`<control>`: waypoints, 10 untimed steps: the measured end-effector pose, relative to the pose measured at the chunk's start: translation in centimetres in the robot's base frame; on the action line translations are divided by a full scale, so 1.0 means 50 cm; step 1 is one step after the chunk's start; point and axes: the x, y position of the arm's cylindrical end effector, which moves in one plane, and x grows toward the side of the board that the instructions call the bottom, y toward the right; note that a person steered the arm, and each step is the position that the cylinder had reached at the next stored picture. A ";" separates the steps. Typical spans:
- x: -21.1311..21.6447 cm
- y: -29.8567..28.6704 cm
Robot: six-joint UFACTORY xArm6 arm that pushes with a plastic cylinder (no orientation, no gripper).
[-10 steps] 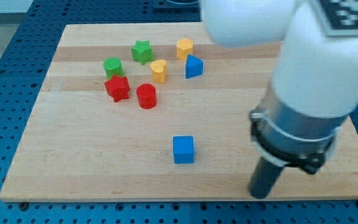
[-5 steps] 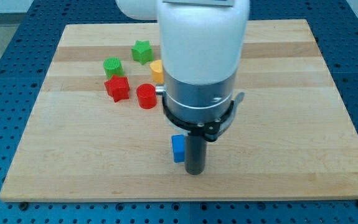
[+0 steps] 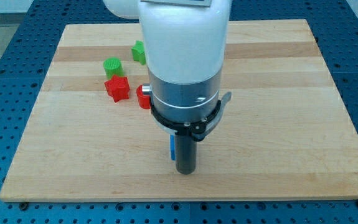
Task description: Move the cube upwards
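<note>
Near the table's (image 3: 35,155) bottom edge, my tip (image 3: 185,171) has swung in from the right and now stands against the blue cube (image 3: 173,148), mostly hiding it. Positioned below the cube, it looks set for the upward push. There are no fingers to report, only the bare rod.

The pale wooden board (image 3: 291,93) carries a green cylinder block (image 3: 112,65) and a red star block (image 3: 117,88). A red cylinder block (image 3: 142,97), green star block (image 3: 137,51) and blue cube (image 3: 173,148) show partly behind the arm.

text: none legible | labels, brands, numbers, signs: none | checked: white arm housing (image 3: 182,43), dark rod, coloured blocks, table (image 3: 278,124) | blue perforated surround beyond table edge: unmarked, no print readable
</note>
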 end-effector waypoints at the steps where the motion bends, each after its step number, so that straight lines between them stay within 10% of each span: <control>1: 0.000 -0.010; 10: -0.289 -0.031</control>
